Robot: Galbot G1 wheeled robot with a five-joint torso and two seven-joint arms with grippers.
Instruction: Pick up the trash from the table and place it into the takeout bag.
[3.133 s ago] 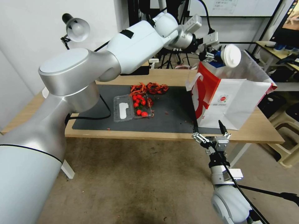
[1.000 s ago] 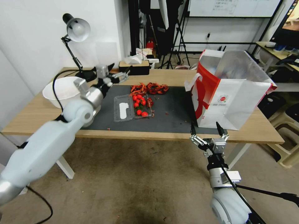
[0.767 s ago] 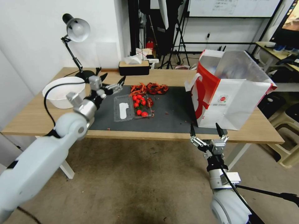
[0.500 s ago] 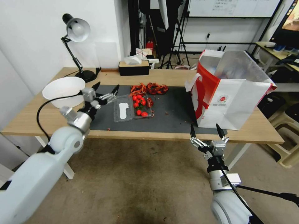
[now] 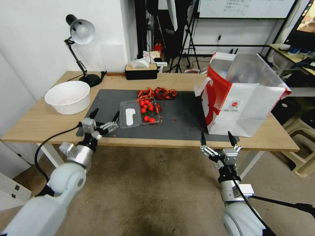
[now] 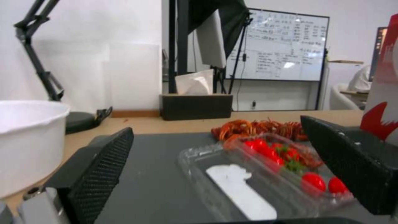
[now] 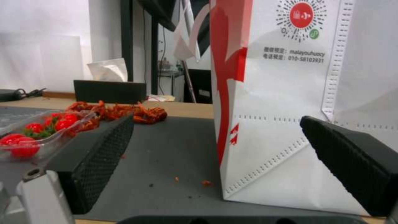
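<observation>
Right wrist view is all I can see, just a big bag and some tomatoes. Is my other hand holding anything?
Observer: No. The left hand is open and empty, at the table's near edge.
Operator: Is there other stuff I can't see?
Observer: Yes, a white bowl sits on the table's left side, off the mat.
Operator: Is the bag open on top?
Observer: Yes, the bag stands open, showing silver lining.
</observation>
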